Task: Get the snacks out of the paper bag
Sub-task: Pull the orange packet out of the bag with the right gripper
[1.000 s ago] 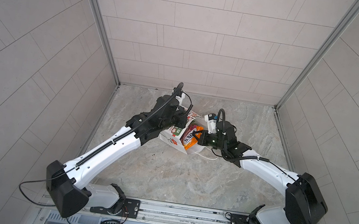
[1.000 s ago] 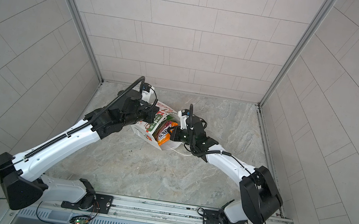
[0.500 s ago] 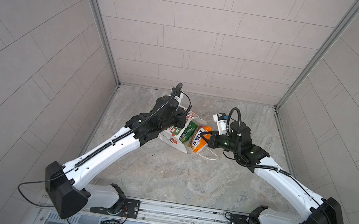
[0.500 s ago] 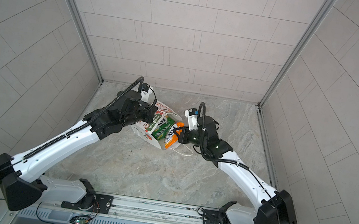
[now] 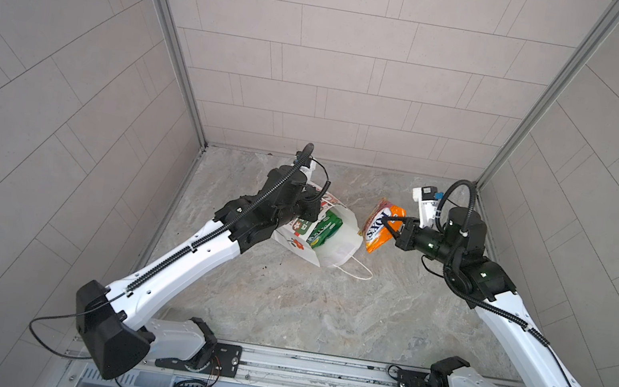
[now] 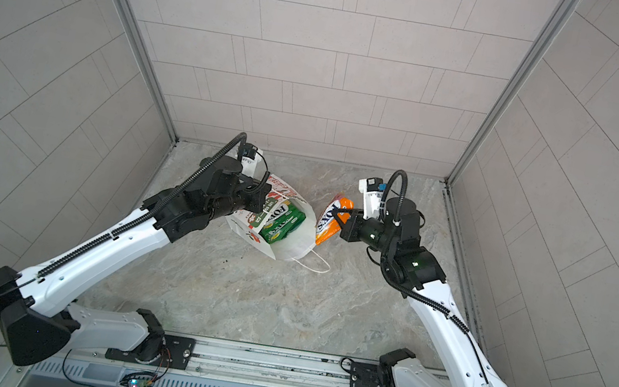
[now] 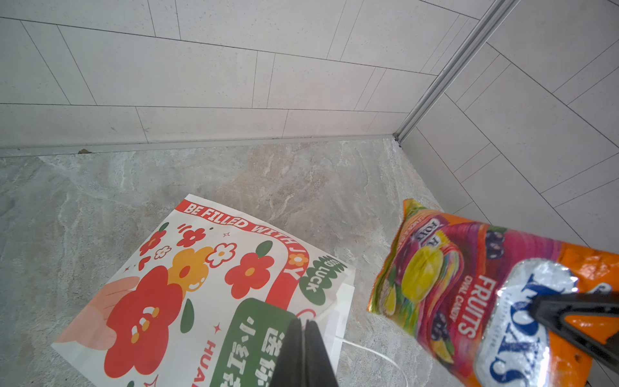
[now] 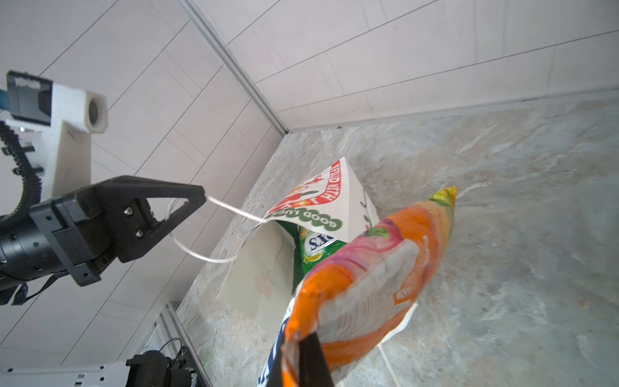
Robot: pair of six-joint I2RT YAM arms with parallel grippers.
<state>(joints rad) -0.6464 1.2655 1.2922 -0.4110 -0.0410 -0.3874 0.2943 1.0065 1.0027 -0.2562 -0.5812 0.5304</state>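
Pouch (image 7: 445,268) reads "FRUITS OVAL CANDY", paper bag (image 7: 201,284) reads "GOOD LUCK"

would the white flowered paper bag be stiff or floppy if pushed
Probably floppy: the white flowered paper bag sags open, walls creased. Likely light, sliding easily; only its thin string handle, held by the left gripper, tethers it.
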